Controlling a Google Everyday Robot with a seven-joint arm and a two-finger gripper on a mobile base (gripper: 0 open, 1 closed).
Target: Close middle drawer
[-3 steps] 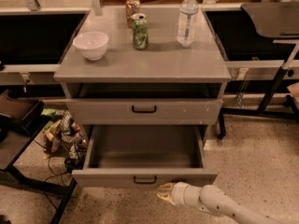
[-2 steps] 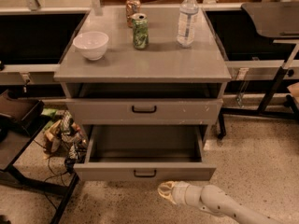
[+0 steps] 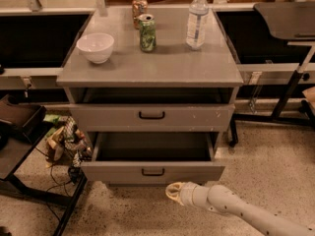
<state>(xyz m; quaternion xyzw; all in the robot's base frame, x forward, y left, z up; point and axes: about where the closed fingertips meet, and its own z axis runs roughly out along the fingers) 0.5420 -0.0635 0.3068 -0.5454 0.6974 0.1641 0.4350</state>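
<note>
The middle drawer (image 3: 113,172) is the wide grey drawer with a low plain front and a small black handle (image 3: 153,171). It stands pulled out of the grey cabinet (image 3: 147,68), and its inside looks empty. My gripper (image 3: 173,191), on a pale arm coming in from the lower right, is just below and in front of the drawer front, a little right of the handle. Whether it touches the front does not show. The lowest drawer is hidden under the open one.
The taller top drawer (image 3: 197,117) with white specks sits above, slightly out. On the cabinet top stand a white bowl (image 3: 96,47), a green can (image 3: 147,32), another can (image 3: 140,6) and a water bottle (image 3: 197,18). Cables and clutter (image 3: 64,141) lie at left; a black table leg (image 3: 288,95) stands at right.
The middle drawer has slid inward towards the cabinet, showing less of its inside. My gripper has moved forward with the drawer front.
</note>
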